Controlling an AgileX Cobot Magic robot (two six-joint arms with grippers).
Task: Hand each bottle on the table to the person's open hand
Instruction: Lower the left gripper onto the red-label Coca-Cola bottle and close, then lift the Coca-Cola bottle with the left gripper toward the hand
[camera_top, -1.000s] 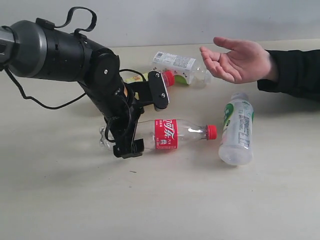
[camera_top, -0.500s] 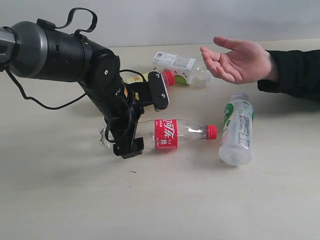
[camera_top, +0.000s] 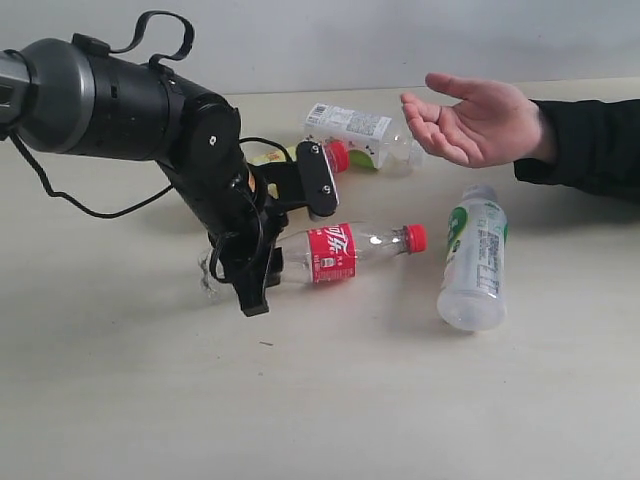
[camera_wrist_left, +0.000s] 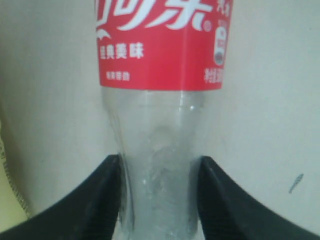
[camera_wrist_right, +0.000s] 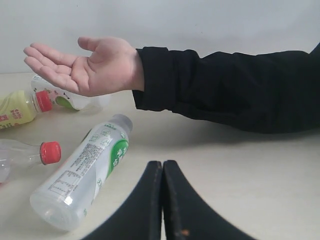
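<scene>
My left gripper (camera_top: 278, 262) is shut on the clear lower body of the clear bottle with the red label (camera_top: 331, 253). Its red cap (camera_top: 415, 237) points right and is tilted up off the table (camera_top: 330, 400). In the left wrist view both black fingers (camera_wrist_left: 107, 197) press the clear bottle (camera_wrist_left: 157, 145) below its label. The yellow bottle (camera_top: 272, 157) and the white-label bottle (camera_top: 352, 124) lie behind the arm. On the right lies the frosted bottle (camera_top: 475, 255). The person's open hand (camera_top: 465, 122) hovers at the back right. My right gripper (camera_wrist_right: 162, 164) is shut and empty, near the frosted bottle (camera_wrist_right: 82, 172).
The person's black sleeve (camera_top: 590, 145) reaches in from the right edge and crosses the right wrist view as a black sleeve (camera_wrist_right: 225, 87). A black cable (camera_top: 90, 205) trails from the left arm over the table. A pale wall stands behind the table.
The red-label bottle lay flat in the earlier frames. Now its cap end has risen and moved slightly left, and the left gripper's lower finger has drawn in against the bottle.
</scene>
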